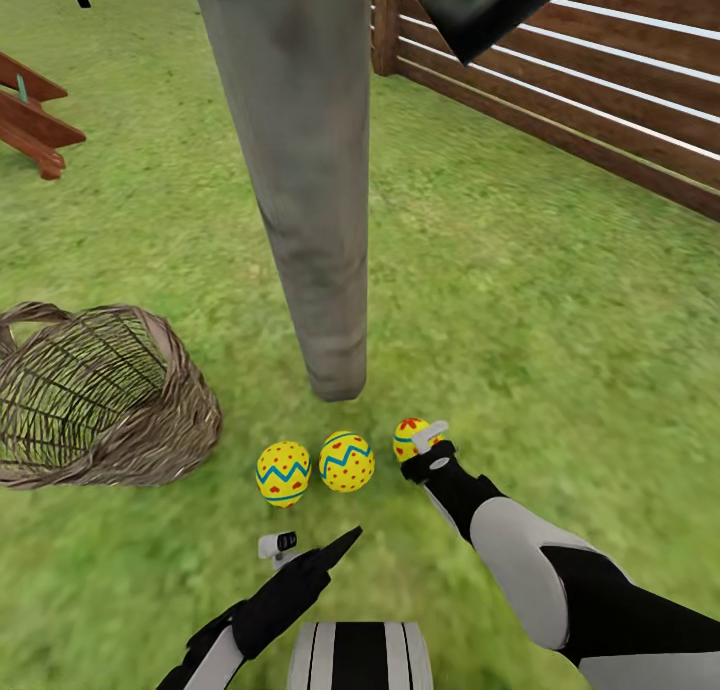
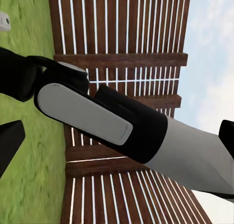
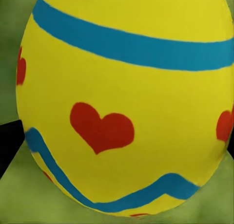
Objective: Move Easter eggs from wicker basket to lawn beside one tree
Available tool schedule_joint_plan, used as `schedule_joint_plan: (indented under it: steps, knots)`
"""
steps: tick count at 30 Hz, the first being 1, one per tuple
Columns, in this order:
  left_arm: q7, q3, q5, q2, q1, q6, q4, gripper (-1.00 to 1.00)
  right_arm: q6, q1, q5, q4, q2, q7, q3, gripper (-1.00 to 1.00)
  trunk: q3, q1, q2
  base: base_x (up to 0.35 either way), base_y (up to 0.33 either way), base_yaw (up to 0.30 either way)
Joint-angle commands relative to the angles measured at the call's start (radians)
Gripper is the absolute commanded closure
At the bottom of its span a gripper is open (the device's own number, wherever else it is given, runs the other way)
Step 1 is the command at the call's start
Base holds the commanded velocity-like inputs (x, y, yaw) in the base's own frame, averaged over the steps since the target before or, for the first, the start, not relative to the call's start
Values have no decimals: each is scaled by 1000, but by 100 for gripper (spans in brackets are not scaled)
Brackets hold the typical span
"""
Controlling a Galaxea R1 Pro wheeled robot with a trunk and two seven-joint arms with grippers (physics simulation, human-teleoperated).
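Three yellow Easter eggs with blue zigzags lie on the lawn at the foot of the pale grey tree trunk: one at left, one in the middle, one at right. My right gripper is down at the right egg, and its dark fingertips flank the egg at wide spread, open. My left gripper hovers open just in front of the eggs, holding nothing. The wicker basket stands upright to the trunk's left, with no egg visible inside.
A brown slat fence runs along the back right. A wooden play structure stands at the far left. A dark object hangs at the top. Open grass lies to the right of the trunk. My right forearm crosses the left wrist view.
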Motion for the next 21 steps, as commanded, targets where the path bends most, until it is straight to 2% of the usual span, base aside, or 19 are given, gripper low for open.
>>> schedule_joint_plan:
  steps: [1,4,16,17,21]
  knots:
    - [0,-3,11,1,-1,10,1,-100,3,0,1,77,1,2,-12,100,-1,0,0,0,137,0]
    - [2,-4,11,1,-1,10,0,-100,3,0,1,79,1,4,-13,100,-1,0,0,0,164,0]
    - [2,-3,12,2,-1,11,1,-100,-18,2,-1,82,1,7,-13,100,-1,0,0,0,5,0]
    - [2,-3,13,2,-1,11,1,-100,-19,2,-1,82,1,7,-13,-100,-1,0,0,0,0,0]
    - [2,-3,13,2,-1,10,1,-100,-19,2,-1,85,1,7,-13,-100,-1,0,0,0,0,0]
